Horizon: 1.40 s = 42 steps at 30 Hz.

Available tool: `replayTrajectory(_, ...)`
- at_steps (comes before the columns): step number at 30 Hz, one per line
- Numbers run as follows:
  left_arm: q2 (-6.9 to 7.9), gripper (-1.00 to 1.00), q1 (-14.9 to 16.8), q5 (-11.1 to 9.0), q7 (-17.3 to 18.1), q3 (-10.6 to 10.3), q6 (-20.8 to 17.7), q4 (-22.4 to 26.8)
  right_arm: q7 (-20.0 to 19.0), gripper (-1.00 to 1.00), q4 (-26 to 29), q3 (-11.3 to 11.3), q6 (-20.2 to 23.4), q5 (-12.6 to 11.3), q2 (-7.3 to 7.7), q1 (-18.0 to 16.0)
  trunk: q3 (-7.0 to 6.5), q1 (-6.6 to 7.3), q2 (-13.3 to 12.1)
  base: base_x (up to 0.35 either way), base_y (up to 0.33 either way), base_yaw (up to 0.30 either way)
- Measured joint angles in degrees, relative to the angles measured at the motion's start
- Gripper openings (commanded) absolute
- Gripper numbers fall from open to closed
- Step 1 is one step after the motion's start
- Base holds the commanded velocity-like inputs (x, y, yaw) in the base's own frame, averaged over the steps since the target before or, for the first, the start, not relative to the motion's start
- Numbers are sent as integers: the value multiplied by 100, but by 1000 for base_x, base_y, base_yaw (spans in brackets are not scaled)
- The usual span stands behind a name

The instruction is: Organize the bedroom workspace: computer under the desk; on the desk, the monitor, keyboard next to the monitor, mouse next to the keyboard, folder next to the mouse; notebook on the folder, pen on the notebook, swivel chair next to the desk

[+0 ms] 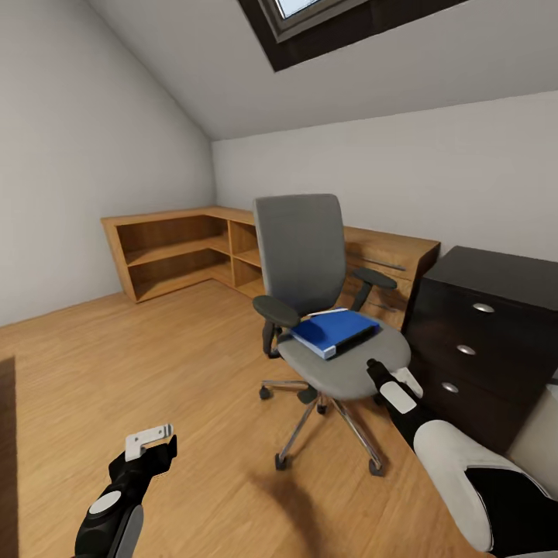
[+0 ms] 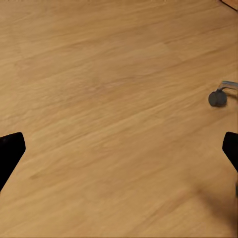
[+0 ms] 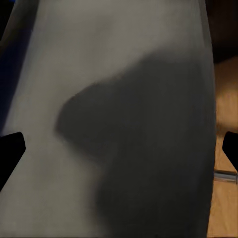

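You are in a bedroom with a wood floor point(image 1: 155, 364) and a sloped ceiling. The blue folder point(image 1: 335, 331) lies flat on the seat of the grey swivel chair point(image 1: 310, 310). Just beside the chair stands the black counter point(image 1: 484, 341) with three drawers and round silver knobs. Your right pincer point(image 1: 391, 381) hovers over the front edge of the chair seat, near the folder, wide open. Your left pincer point(image 1: 149, 440) hangs over bare floor, well apart from the chair, open too. Behind the chair, low wooden shelves point(image 1: 182, 252) line the walls.
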<state>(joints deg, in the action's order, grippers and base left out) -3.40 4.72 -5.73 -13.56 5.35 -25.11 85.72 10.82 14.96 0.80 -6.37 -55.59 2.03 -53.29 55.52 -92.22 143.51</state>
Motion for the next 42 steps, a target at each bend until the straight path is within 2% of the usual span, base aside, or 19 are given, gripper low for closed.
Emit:
replayTrajectory(5,0,100,0,0,0,2,0,0,8,100,-4,3,-2,-9,1,1,0,-1,0,249,113,0)
replayTrajectory(15,0,100,0,4,0,8,-6,-1,-4,100,3,-14,0,1,-1,-1,0,-3,0,24,8,0)
replayTrajectory(26,0,100,0,7,0,8,-6,-2,-4,100,1,-7,-1,0,0,-3,0,-4,0,-124,-137,0)
replayTrajectory(42,0,100,0,9,0,8,-7,-1,-7,100,-8,-14,-17,0,-2,0,0,-3,0,-5,-9,-73)
